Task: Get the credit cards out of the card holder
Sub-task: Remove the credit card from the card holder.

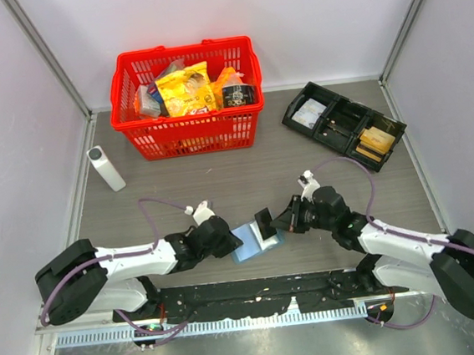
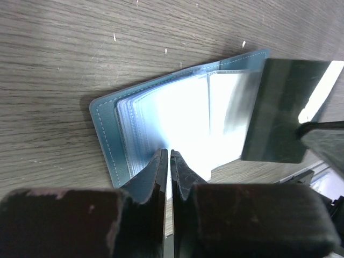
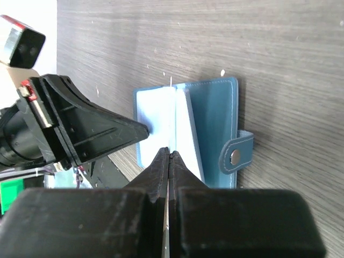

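Card holder (image 1: 248, 249): blue, lying open on the table (image 1: 220, 171) just ahead of the arm bases, between the two grippers. Left gripper (image 2: 170, 155): fingers pinched on its near edge; right gripper (image 3: 169, 153): fingers pressed together on a dark card above the holder. Farther off: black tray (image 1: 342, 121) holding tan credit cards (image 1: 374, 142) in its right compartment; red basket (image 1: 191, 136) at the back

Both jaws crowd card holder (image 1: 244, 251) — far side open.

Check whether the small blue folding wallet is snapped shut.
No, the small blue folding wallet lies open on the wooden table, its snap tab unfastened.
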